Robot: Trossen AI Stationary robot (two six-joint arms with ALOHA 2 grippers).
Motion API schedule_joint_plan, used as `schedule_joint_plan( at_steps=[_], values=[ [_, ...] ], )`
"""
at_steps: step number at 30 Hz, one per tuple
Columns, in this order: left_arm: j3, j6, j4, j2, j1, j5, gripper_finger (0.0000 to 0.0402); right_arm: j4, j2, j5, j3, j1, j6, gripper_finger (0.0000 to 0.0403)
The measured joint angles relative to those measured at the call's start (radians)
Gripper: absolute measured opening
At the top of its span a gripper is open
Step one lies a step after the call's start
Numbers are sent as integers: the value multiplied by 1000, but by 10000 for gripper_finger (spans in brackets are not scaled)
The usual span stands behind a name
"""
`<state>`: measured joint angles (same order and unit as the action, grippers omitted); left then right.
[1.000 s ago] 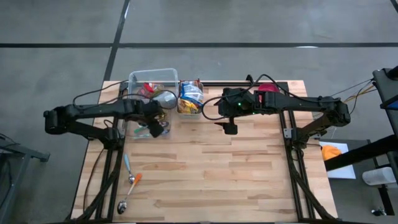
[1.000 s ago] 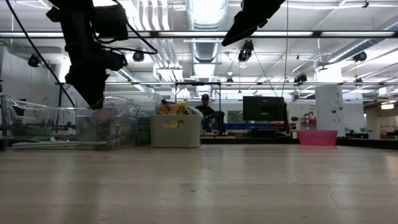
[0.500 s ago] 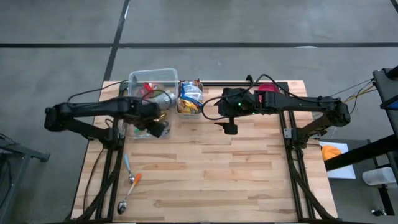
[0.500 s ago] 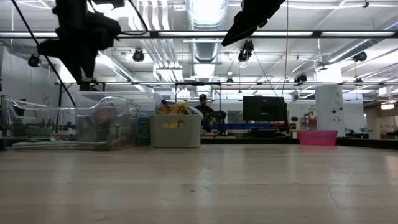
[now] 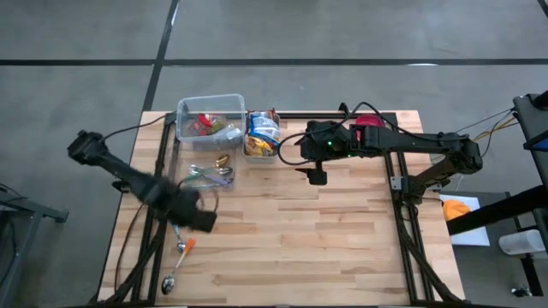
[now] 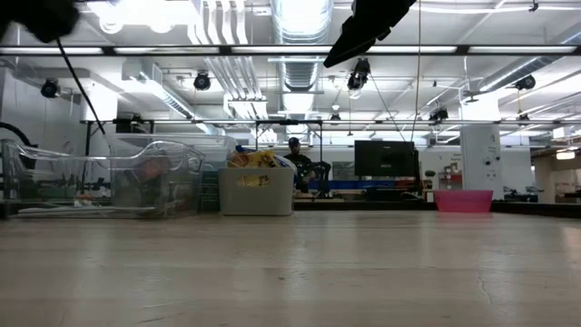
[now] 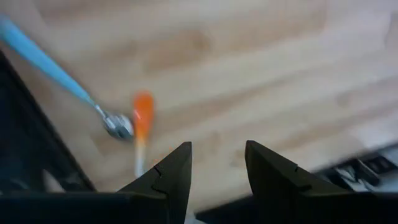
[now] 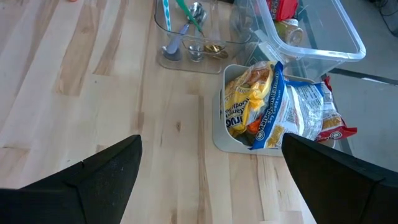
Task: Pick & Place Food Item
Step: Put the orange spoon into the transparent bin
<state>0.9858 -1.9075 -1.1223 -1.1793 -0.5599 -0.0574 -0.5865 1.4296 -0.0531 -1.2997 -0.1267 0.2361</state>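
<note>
Snack bags (image 5: 262,134) in bin just beside right claw (image 5: 317,175), spread empty; left claw (image 5: 203,220) part-spread, farther.

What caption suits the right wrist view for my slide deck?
Open right gripper hovers above the wooden table, facing a bin of snack bags and a clear utensil tray.

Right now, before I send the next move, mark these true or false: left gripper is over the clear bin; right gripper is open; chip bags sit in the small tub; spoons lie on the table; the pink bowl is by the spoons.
Left gripper is over the clear bin: false, it is over bare table near the spoons.
Right gripper is open: true.
Chip bags sit in the small tub: true.
Spoons lie on the table: true.
Pink bowl is by the spoons: false, it is at the far edge, under the right arm.
</note>
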Motion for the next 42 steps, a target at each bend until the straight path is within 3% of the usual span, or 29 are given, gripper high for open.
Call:
schedule_joint_plan(
  at_steps=[7, 12, 16, 26, 31, 42],
  values=[
    [-97, -477, 234, -19, -358, 190, 153, 0, 0, 0, 0, 0, 0, 384],
    [-159, -679, 401, -77, -453, 176, 153, 0, 0, 0, 0, 0, 0, 384],
    [-175, -646, 472, -114, -448, 71, 153, 0, 0, 0, 0, 0, 0, 384],
    [-176, -331, 394, -160, -406, -78, 153, -1, 0, 0, 0, 0, 0, 384],
    [-181, -200, 351, -160, -395, -87, 153, 0, 0, 0, 0, 0, 0, 384],
    [-286, -181, 370, -160, -394, -92, 153, 0, 0, 0, 0, 0, 0, 384]
  ],
)
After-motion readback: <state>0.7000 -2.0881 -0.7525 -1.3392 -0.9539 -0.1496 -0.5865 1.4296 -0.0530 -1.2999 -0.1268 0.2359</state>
